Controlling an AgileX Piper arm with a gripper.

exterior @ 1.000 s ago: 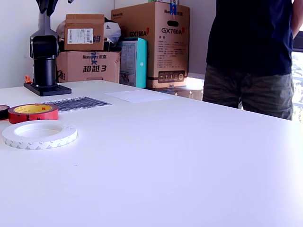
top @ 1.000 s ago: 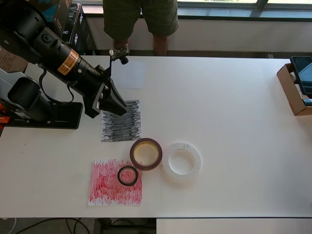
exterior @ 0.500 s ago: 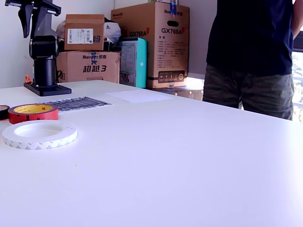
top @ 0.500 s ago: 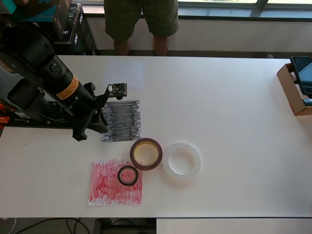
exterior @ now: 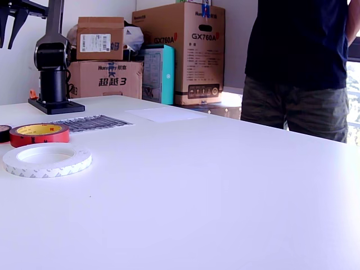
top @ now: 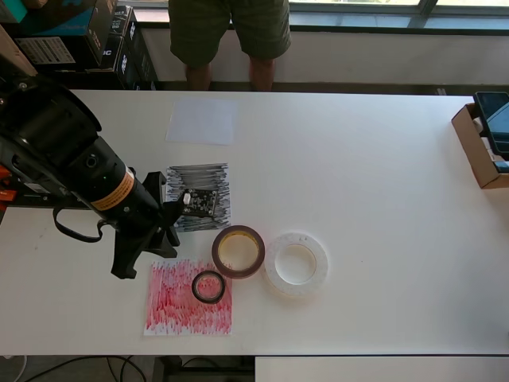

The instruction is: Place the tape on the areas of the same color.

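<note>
Pincer (top: 141, 253) is hanging empty above the table (top: 382, 199), fingers apart, apparently lining up on the black roll (top: 208, 286) at its 4 o'clock, which is lying wrongly on the red patch (top: 171, 306). Maroon roll (top: 238, 251) and white roll (top: 296, 263) are sitting off-patch; black patch (top: 208, 195) and white patch (top: 203, 121) are holding nothing. A cardboard box (top: 477, 147) is sitting at the table's 3 o'clock edge, contents unclear.

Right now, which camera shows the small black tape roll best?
The overhead view. There the small black tape roll shows whole, lying on the red scribbled paper patch beside the dark red tape roll. The exterior view catches only a sliver of it at its left edge.
</note>
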